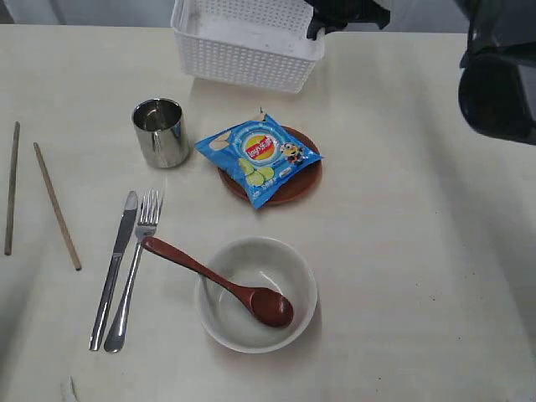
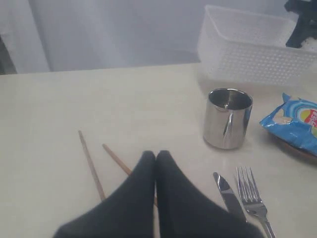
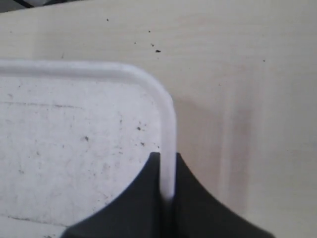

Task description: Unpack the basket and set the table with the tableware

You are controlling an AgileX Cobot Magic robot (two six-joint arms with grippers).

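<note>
The white lattice basket stands at the table's far edge; its inside shows nothing in it. My right gripper is shut on the basket's rim at its right end. On the table lie the two chopsticks, steel cup, knife, fork and the pale bowl holding the wooden spoon. The brown plate sits under the blue chip bag. My left gripper hovers shut short of the chopsticks, nothing between its fingers.
The cream table stretches bare to the right of the bowl and plate. A dark arm housing hangs over the far right. A pale wall or curtain rises beyond the table's far edge in the left wrist view.
</note>
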